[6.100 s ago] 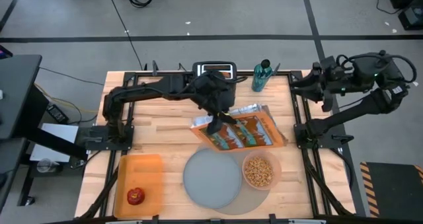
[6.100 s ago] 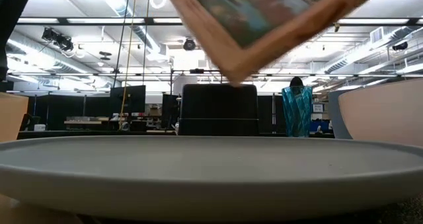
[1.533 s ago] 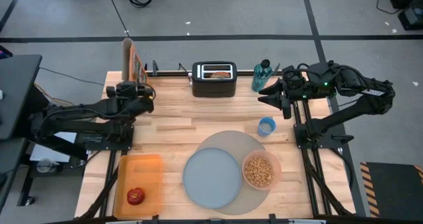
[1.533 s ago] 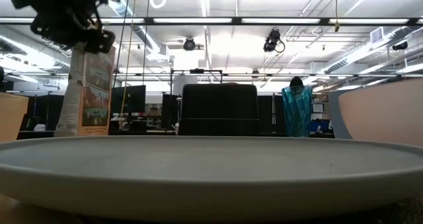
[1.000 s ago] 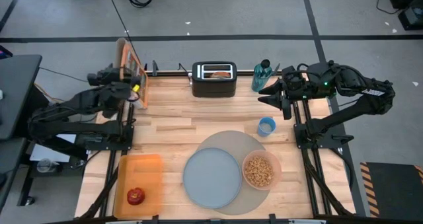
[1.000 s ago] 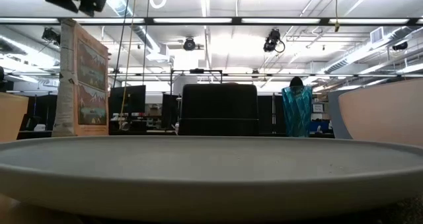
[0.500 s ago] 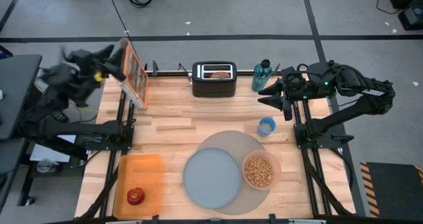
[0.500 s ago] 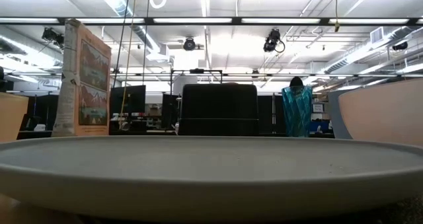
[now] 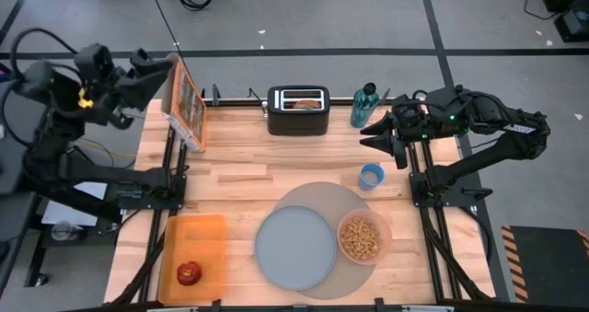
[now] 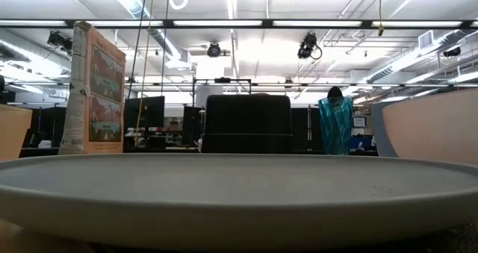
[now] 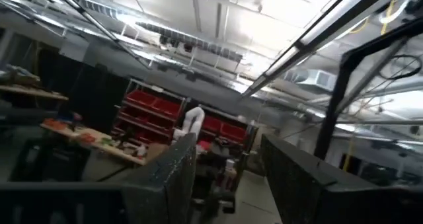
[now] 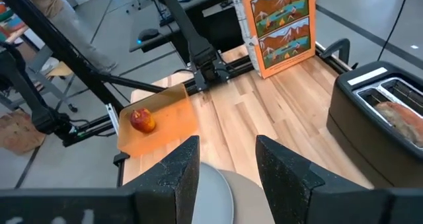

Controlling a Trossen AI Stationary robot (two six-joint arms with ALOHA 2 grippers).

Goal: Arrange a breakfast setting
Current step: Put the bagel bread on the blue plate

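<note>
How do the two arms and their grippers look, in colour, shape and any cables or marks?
Both arms are black and made of thick jointed segments. The left arm carries a small yellow mark near the wrist, and a dark cable loops over it. The right arm shows a small green light and black cables around its wrist. The right gripper has two flat, dark fingers with tapered tips; the left gripper looks the same.
</note>
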